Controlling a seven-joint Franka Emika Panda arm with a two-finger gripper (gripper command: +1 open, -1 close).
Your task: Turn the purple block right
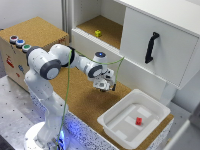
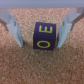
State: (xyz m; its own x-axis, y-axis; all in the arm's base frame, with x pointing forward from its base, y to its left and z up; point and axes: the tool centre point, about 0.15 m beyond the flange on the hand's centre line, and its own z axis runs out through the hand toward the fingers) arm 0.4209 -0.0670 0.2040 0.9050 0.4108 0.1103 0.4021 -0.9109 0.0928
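The purple block [image 2: 43,36] is seen in the wrist view resting on the cork-covered worktop [image 2: 30,65], directly between the two fingers [image 2: 14,29] of the tool [image 2: 41,30]. Yellow letters are shown on its near face and on its top face. The tool is spread wider than the block, with a narrow strip of cork visible on each side between finger and block, so neither finger is seen touching it. In the exterior view the tool [image 1: 104,86] is held low over the worktop [image 1: 82,102] in front of the white cabinet [image 1: 150,35]; the block itself is hidden there beneath the tool and wrist. A small yellow cube [image 1: 98,33] is seen lying in the open cabinet compartment, well apart from the tool. A white tray [image 1: 112,125] is placed toward the exterior view's right on the worktop, and a small red cube [image 1: 138,120] is lying inside it. A cork-topped box [image 1: 40,30] with three coloured buttons [image 1: 20,43] along its edge is set at the exterior view's left, behind the arm's base. A green cable [image 1: 65,95] is draped along the arm.
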